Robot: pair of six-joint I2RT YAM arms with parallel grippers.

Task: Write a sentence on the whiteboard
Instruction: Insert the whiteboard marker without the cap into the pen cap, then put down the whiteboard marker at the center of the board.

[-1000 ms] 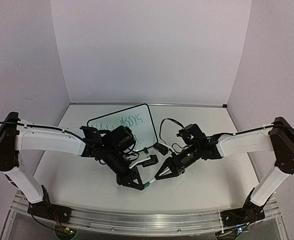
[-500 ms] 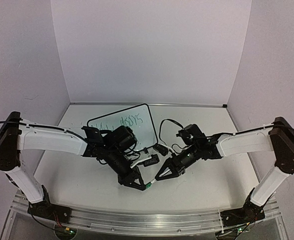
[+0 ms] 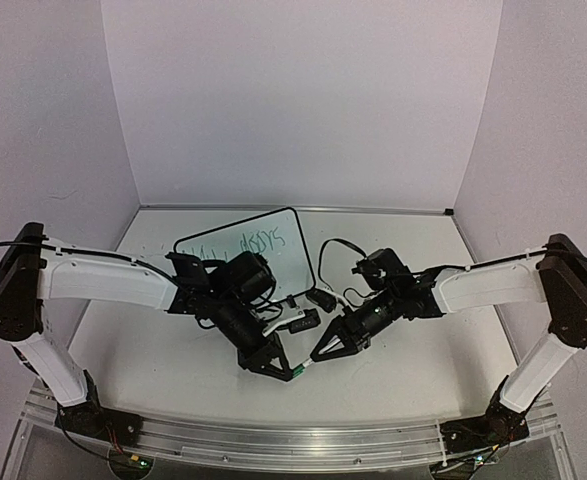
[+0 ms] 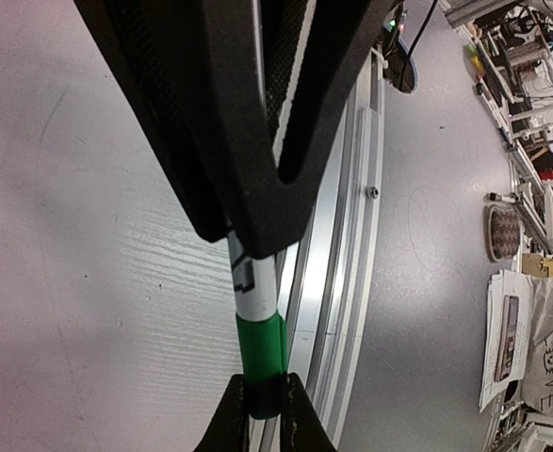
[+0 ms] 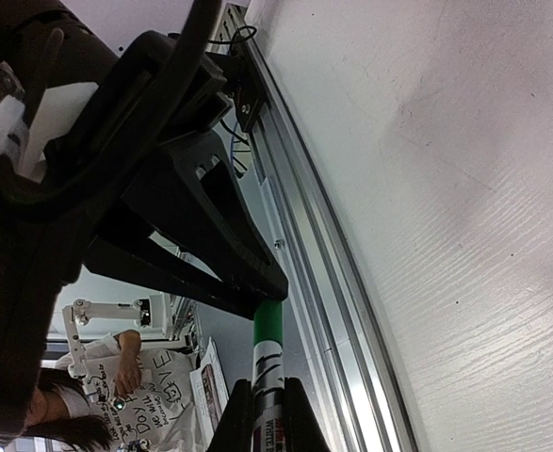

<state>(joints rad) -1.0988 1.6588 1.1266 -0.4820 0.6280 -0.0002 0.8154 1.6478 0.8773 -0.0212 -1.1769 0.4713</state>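
The whiteboard [image 3: 285, 262] lies flat at the back of the table, with the green sentence [image 3: 259, 241] scrawled along its far edge. In front of it, a marker [image 3: 304, 363] spans the gap between both grippers. My left gripper [image 3: 284, 370] [image 4: 262, 416] is shut on the marker's green cap [image 4: 262, 350] [image 5: 268, 325]. My right gripper [image 3: 319, 355] [image 5: 265, 419] is shut on its white printed barrel [image 5: 269, 369] [image 4: 254, 287]. The two sets of fingertips nearly meet, and the marker hangs a little above the table near the front.
Two small black wrist cameras and a looped black cable [image 3: 335, 250] are mounted on the arms. An aluminium rail [image 3: 293, 432] runs along the near table edge. White walls close in the back and sides.
My left gripper has edged slightly right and forward, toward the right gripper. Both grips on the marker look the same.
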